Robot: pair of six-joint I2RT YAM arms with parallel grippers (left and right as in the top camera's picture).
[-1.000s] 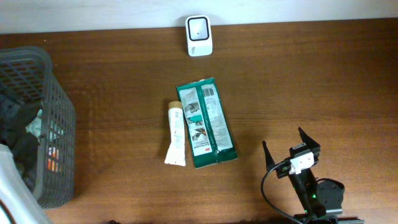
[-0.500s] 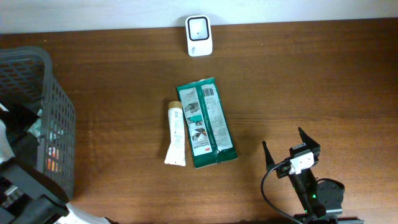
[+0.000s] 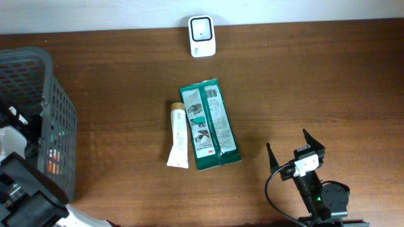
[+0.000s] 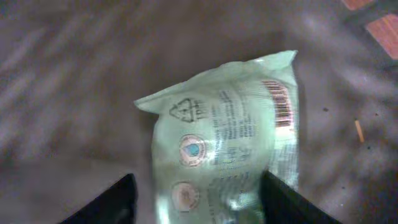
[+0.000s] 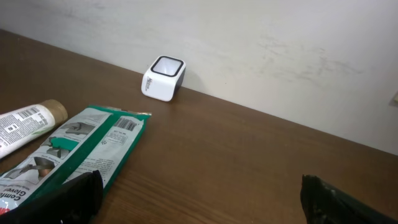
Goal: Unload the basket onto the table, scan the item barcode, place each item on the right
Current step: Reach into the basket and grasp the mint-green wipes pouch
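My left claw (image 4: 198, 186) straddles a pale green packet (image 4: 230, 124) at the basket (image 3: 38, 69); whether it grips yet, I cannot tell. The glossy, slack packet may slip or fold, hiding its barcode (image 4: 281, 102) from the scanner (image 3: 202, 36). My right claw (image 3: 287, 144) stands wide open.

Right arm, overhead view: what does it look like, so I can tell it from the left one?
The right arm is black, with a black pincer of two pointed fingers. A white block sits behind it, a black cable loops alongside, and a green light glows on the body. The left arm mixes black and white.
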